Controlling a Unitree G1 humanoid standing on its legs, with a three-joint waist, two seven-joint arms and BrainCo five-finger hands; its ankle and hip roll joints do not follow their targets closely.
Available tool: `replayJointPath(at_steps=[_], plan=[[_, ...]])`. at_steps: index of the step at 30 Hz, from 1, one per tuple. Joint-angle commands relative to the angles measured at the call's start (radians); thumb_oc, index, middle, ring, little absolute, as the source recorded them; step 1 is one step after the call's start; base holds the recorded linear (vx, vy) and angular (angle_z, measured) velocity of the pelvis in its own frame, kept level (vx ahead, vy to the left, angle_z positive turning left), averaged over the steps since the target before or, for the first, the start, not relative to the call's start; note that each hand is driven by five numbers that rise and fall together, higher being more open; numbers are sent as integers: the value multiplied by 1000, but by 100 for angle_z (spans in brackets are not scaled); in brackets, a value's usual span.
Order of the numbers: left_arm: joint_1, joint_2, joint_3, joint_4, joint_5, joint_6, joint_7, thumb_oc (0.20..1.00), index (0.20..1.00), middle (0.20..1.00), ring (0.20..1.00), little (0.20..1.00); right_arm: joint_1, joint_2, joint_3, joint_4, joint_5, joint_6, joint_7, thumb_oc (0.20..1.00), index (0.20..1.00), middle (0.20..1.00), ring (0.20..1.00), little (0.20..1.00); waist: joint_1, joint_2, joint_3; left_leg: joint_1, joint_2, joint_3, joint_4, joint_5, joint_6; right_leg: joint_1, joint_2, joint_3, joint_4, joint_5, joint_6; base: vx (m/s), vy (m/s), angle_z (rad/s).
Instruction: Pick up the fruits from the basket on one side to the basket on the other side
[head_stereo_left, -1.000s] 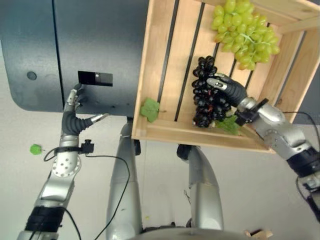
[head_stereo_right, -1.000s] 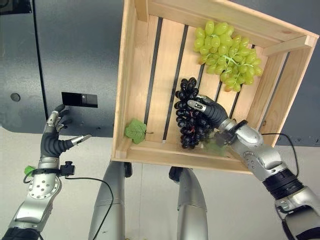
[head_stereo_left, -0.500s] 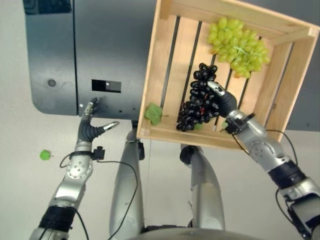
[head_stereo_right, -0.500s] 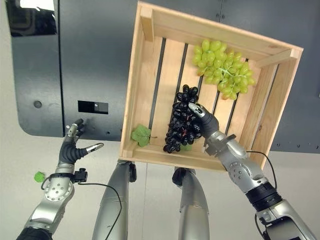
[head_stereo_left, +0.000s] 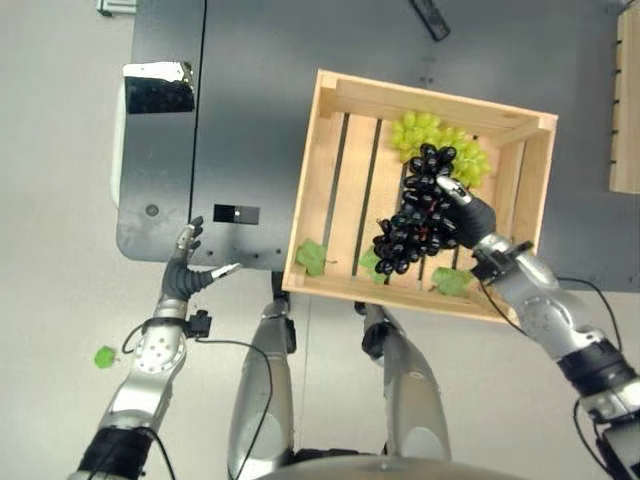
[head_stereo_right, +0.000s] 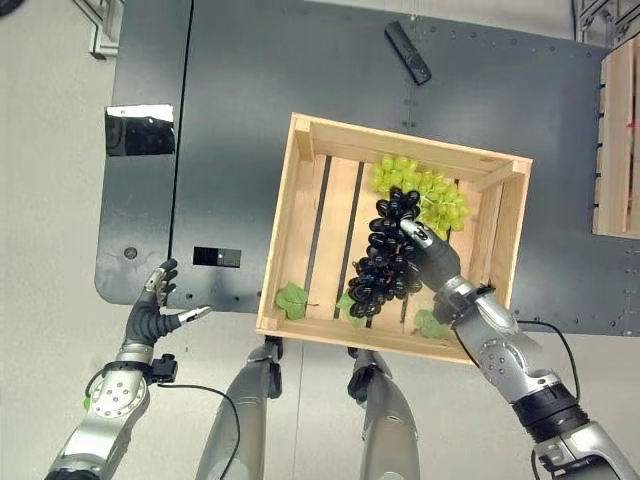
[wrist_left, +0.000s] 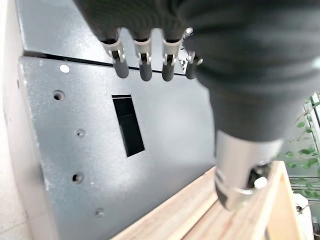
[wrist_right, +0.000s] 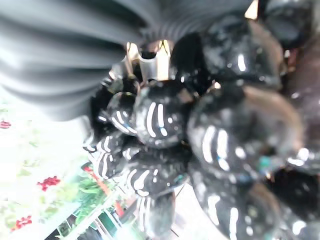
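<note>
A bunch of black grapes (head_stereo_left: 415, 215) hangs over the wooden crate (head_stereo_left: 305, 215), and my right hand (head_stereo_left: 468, 218) is shut on its upper part. In the right wrist view the black grapes (wrist_right: 220, 135) press right against the hand. A bunch of green grapes (head_stereo_right: 440, 200) lies in the crate's far right corner, partly behind the black bunch. My left hand (head_stereo_right: 145, 320) hovers at the near edge of the dark table, left of the crate, with straight fingers (wrist_left: 145, 65) that hold nothing.
Loose green leaves (head_stereo_right: 291, 299) lie at the crate's near side. A second wooden crate (head_stereo_right: 615, 140) stands at the table's right edge. A black bar-shaped object (head_stereo_right: 408, 52) lies far back on the dark table (head_stereo_right: 250, 100). A green leaf (head_stereo_left: 104, 356) rests on the floor.
The whole picture has pulled back, so the camera moved. My right hand has raised the black bunch off the crate floor. The left hand keeps its pose.
</note>
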Motion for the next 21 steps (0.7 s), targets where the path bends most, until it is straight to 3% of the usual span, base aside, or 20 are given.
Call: replayJointPath(at_steps=[1, 6, 12, 21], plan=[[42, 21, 74, -59, -30, -48, -13, 1000, 1000, 1000, 1000, 1000, -15, -35, -54, -95, 1, -32, 18, 200, 200, 200, 200, 200, -9, 9, -18, 66, -17, -15, -57, 40, -39, 111, -120, -39, -6, 59, 201, -33, -4, 0], [51, 35, 105, -76, -28, -54, -25, 1000, 1000, 1000, 1000, 1000, 25, -16, -100, -100, 9, -35, 7, 200, 200, 200, 200, 200, 1, 11, -18, 152, -22, -16, -95, 47, -42, 206, -107, -48, -47, 61, 204, 13, -9, 2], [82, 42, 115, -125, -131, -49, -129, 1000, 1000, 1000, 1000, 1000, 74, 9, -133, -90, -8, -22, 7, 200, 200, 200, 200, 200, 13, 11, -21, 231, -16, -19, -113, 50, -45, 293, -92, -63, -65, 53, 204, 23, -9, 2], [121, 73, 142, -195, -172, -48, -230, 1000, 1000, 1000, 1000, 1000, 163, 14, -158, -126, -37, 11, 49, 200, 200, 200, 200, 200, 27, -1, -152, 302, -16, -21, -163, 57, -49, 389, -56, -94, -136, 53, 211, 51, -12, 3]])
